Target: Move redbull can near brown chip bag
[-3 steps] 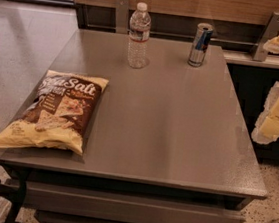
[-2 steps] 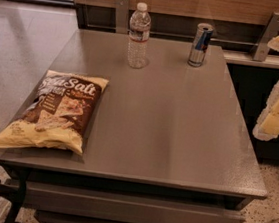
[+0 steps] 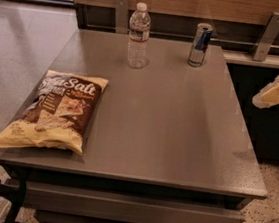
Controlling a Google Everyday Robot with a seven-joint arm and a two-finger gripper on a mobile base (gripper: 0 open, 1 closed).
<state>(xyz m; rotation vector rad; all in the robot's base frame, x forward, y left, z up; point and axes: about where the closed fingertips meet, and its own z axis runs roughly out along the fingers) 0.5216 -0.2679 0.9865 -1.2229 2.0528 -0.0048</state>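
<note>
The redbull can (image 3: pixel 200 44) stands upright at the far right of the grey table (image 3: pixel 168 122), near the back edge. The brown chip bag (image 3: pixel 54 111) lies flat at the table's front left, close to the left edge. The two are far apart, diagonally across the table. Pale yellow-white parts of my arm (image 3: pixel 278 89) show at the right edge of the view, beside the table and right of the can. The gripper itself is in the picture, at that right edge.
A clear plastic water bottle (image 3: pixel 138 35) stands upright at the back, left of the can. A wooden wall panel with metal brackets (image 3: pixel 267 28) runs behind the table. A dark counter (image 3: pixel 269 123) lies to the right. Speckled floor lies to the left.
The pale arm parts at the right edge have shifted a little upward and outward. The can, the bottle and the bag have not moved.
</note>
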